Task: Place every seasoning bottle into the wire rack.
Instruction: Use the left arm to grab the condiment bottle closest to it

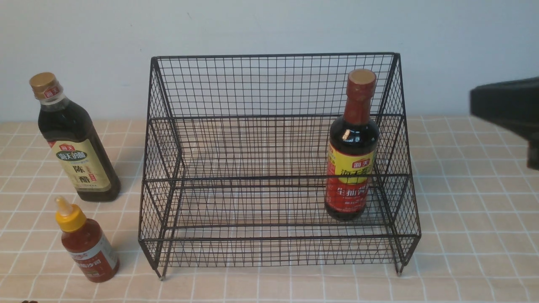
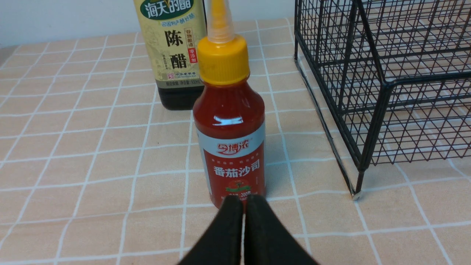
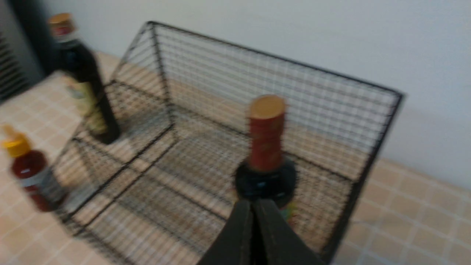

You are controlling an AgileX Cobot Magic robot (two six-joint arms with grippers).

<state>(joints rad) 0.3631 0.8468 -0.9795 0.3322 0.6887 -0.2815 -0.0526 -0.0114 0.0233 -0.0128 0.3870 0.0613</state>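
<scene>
So, one is already in: the red-neck bottle [image 1: 353, 160] stands upright inside the wire rack [image 1: 273, 55], over at its right end (can't tell which tier through all that mesh). The other two sit on the checked tablecloth [image 1: 463, 210] left of the rack, outside it. The tall gold-cap bottle [image 1: 76, 143] is further back and the small red sauce bottle [image 1: 88, 248] is nearer the camera. The left gripper [image 2: 243, 206] is pinched together on nothing, tips just in front of the sauce bottle's upper part. The right gripper [image 3: 254, 209] is closed and empty too, off to the rack's right, clear of the red-neck bottle.
</scene>
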